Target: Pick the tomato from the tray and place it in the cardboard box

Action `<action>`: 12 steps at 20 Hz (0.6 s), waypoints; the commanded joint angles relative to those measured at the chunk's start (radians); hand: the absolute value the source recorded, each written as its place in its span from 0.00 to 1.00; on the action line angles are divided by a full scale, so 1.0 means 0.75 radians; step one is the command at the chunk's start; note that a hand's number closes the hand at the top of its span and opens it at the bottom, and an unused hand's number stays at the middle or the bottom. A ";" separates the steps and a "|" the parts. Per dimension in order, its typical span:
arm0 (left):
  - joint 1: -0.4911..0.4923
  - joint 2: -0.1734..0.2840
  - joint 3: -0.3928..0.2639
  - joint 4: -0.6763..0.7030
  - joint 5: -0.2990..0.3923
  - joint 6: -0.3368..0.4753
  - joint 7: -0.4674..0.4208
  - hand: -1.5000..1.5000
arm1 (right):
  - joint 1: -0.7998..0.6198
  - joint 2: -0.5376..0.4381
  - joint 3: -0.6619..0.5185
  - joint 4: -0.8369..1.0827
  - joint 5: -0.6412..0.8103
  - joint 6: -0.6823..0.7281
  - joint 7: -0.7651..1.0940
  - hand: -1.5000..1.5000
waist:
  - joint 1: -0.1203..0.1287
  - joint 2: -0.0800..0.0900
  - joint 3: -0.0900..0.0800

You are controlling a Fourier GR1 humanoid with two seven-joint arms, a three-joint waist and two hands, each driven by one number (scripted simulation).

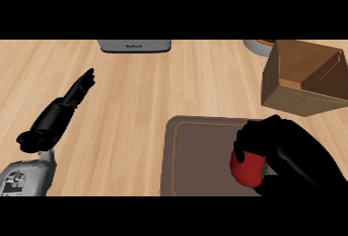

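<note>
1. The tomato (247, 169) sits over the right part of the tray (204, 156), wrapped by the right hand (285, 147), whose fingers (248, 138) curl round it, grasping it for the lift.
2. The box (306, 78) stands open-topped beyond the tray on the desk (136, 92), ready to receive it.
3. The left hand (75, 94) rests at the left, fingers straight and released, clear of the work.

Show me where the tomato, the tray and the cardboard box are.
tomato (246, 171), head view, on its red skin left of the stem.
tray (204, 159), head view, on its bare brown floor.
cardboard box (291, 102), head view, on its front outer wall.
</note>
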 commanded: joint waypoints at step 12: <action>-0.060 0.007 0.014 0.086 -0.018 -0.021 -0.054 0.50 | -0.650 -0.175 -0.666 0.662 -0.266 0.112 0.187 1.00 | 0.024 0.008 0.000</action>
